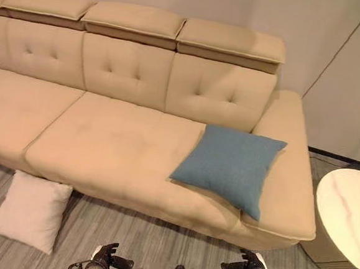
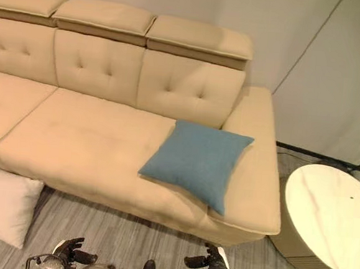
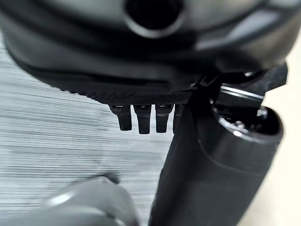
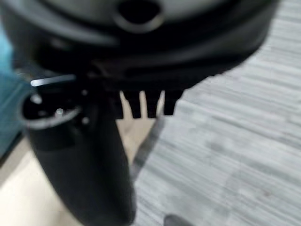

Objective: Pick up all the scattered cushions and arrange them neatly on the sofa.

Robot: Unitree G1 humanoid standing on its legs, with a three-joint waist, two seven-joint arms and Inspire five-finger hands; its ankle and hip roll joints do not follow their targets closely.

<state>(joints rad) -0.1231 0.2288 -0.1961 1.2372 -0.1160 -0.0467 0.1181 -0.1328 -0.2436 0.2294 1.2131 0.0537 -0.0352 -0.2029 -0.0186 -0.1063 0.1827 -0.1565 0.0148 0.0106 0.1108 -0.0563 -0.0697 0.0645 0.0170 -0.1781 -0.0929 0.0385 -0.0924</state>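
Grey plank floor [image 1: 159, 245] held a white cushion [image 1: 32, 210] against the sofa's [image 1: 104, 147] front edge, a blue cushion [image 1: 229, 166] already on its right seat, so both empty, loosely open robot hands [image 1: 107, 256] [image 1: 244, 267] should probably clasp the white one's sides.

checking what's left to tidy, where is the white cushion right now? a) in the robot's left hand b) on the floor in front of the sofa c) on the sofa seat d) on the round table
b: the white cushion lies on the grey floor just in front of the sofa, towards the robot's left, while the blue cushion already rests on the seat.
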